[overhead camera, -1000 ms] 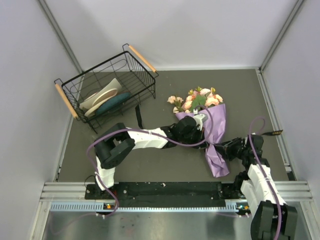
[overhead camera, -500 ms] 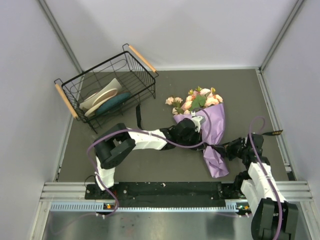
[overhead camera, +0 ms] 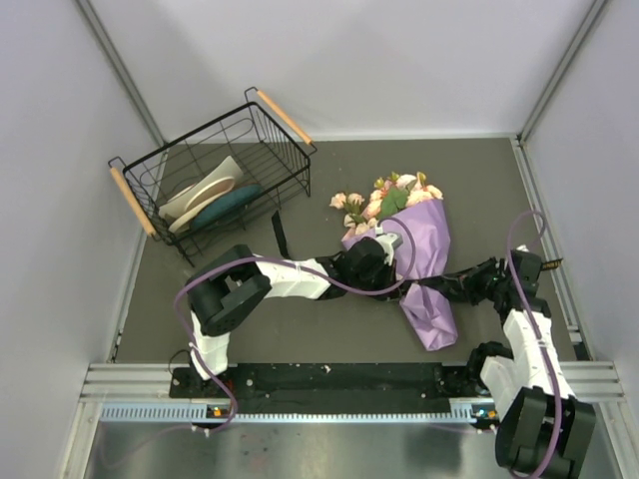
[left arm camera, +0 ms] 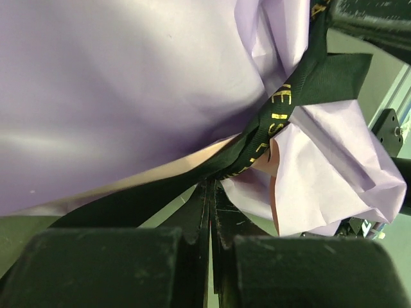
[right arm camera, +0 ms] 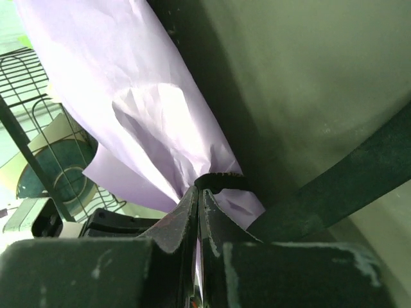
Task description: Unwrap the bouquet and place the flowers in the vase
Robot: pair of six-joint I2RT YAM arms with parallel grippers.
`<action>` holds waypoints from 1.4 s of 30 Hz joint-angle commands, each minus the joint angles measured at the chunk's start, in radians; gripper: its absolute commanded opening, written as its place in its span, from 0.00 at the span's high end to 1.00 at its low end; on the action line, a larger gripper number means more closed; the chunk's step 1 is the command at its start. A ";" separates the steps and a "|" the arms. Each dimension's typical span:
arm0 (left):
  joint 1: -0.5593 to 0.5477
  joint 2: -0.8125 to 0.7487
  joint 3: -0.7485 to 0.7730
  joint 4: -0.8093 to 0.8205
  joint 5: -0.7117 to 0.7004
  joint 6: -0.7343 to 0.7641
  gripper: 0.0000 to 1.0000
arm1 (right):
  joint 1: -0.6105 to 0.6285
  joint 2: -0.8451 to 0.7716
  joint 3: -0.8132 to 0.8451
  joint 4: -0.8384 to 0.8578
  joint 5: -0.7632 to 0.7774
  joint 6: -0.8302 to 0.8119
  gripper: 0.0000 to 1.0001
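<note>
Dark grey table (overhead camera: 479,185): bouquet (overhead camera: 427,244) lying mid-right; black wire basket (overhead camera: 250,210) far left.

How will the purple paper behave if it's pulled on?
Probably floppy and light: the purple paper is creased and crumpled below the ribbon. Looks thin, so it may tear under a hard tug. Its smooth sheen suggests it could slip.

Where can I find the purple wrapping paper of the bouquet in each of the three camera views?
Top external: the purple paper lies right of centre, wide at its far end and narrow at its near end.
Left wrist: it fills the upper left and also shows crumpled at the right.
Right wrist: it is in the upper left, narrowing down toward the centre.
Shared landmark: the black ribbon around the paper's narrow waist.
</note>
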 commanded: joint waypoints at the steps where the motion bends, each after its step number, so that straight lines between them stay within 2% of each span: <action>1: 0.006 -0.049 -0.021 0.004 -0.012 0.019 1.00 | -0.032 -0.011 0.095 -0.015 0.077 -0.106 1.00; 6: 0.006 -0.076 -0.031 -0.031 -0.036 0.051 1.00 | -0.089 0.016 0.089 -0.027 0.093 -0.140 1.00; 10: 0.004 -0.099 -0.028 -0.054 -0.039 0.078 0.97 | -0.090 0.045 0.073 0.006 0.032 -0.150 1.00; 14: 0.004 -0.144 0.001 -0.089 -0.013 0.126 0.73 | -0.090 0.056 0.067 0.006 -0.027 -0.178 1.00; 15: 0.004 -0.150 0.021 -0.104 -0.004 0.149 0.63 | -0.090 0.053 0.061 0.009 -0.039 -0.181 1.00; 17: 0.004 -0.164 0.047 -0.120 0.030 0.170 0.55 | -0.090 0.041 0.052 0.006 -0.065 -0.183 1.00; 18: 0.004 -0.165 0.074 -0.134 0.042 0.186 0.41 | -0.089 0.035 0.047 0.008 -0.070 -0.183 1.00; 20: 0.004 -0.156 0.113 -0.158 0.080 0.200 0.35 | -0.089 0.019 0.038 0.009 -0.079 -0.184 1.00; 23: -0.004 -0.130 0.180 -0.189 0.090 0.218 0.33 | -0.089 0.004 0.032 0.005 -0.097 -0.181 1.00; 25: -0.005 -0.100 0.251 -0.241 0.105 0.238 0.26 | -0.090 -0.001 0.030 0.002 -0.105 -0.183 1.00; 28: -0.010 0.033 0.404 -0.366 0.120 0.282 0.26 | -0.089 -0.005 0.029 -0.006 -0.108 -0.183 1.00; 30: -0.010 0.063 0.450 -0.393 0.113 0.292 0.33 | -0.089 -0.004 0.030 -0.006 -0.114 -0.181 1.00; 31: -0.010 0.077 0.456 -0.399 0.110 0.295 0.42 | -0.089 -0.004 0.030 -0.007 -0.114 -0.181 1.00; 36: -0.010 0.100 0.467 -0.419 0.107 0.299 0.55 | -0.089 -0.004 0.035 -0.007 -0.117 -0.184 1.00; 39: -0.010 0.100 0.453 -0.430 0.087 0.296 0.52 | -0.090 -0.005 0.035 -0.009 -0.113 -0.186 1.00; 41: -0.007 0.088 0.432 -0.430 0.071 0.293 0.47 | -0.090 -0.008 0.033 -0.010 -0.107 -0.184 1.00; 42: -0.004 0.085 0.424 -0.427 0.070 0.292 0.41 | -0.090 -0.010 0.032 -0.010 -0.102 -0.186 1.00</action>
